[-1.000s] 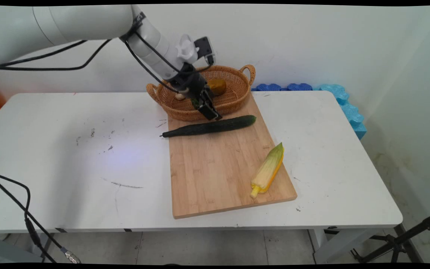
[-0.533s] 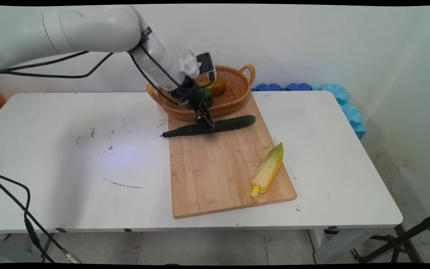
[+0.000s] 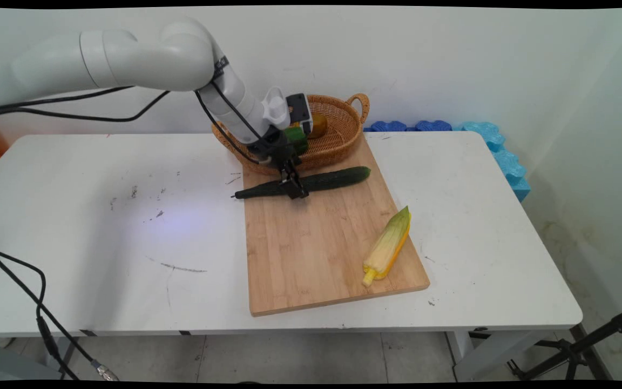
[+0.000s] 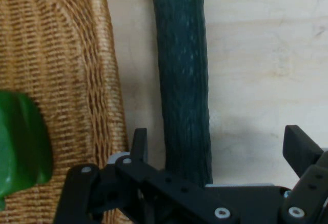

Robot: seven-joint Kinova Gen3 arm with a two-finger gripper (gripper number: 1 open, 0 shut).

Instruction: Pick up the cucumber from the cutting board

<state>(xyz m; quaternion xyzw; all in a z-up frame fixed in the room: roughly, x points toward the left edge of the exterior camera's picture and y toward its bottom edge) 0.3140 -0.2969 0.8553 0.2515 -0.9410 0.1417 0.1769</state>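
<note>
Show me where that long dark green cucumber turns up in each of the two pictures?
Main view: the cucumber lies across the far end of the wooden board, just in front of the basket, under the hand.
Hand view: the cucumber runs top to bottom, left of centre.
Shared landmark: the wicker basket, beside it in both.

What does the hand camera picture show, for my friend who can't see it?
The black two-finger gripper is open around a long dark green cucumber lying on a pale wooden cutting board. Beside it is a woven wicker basket holding something green.
</note>
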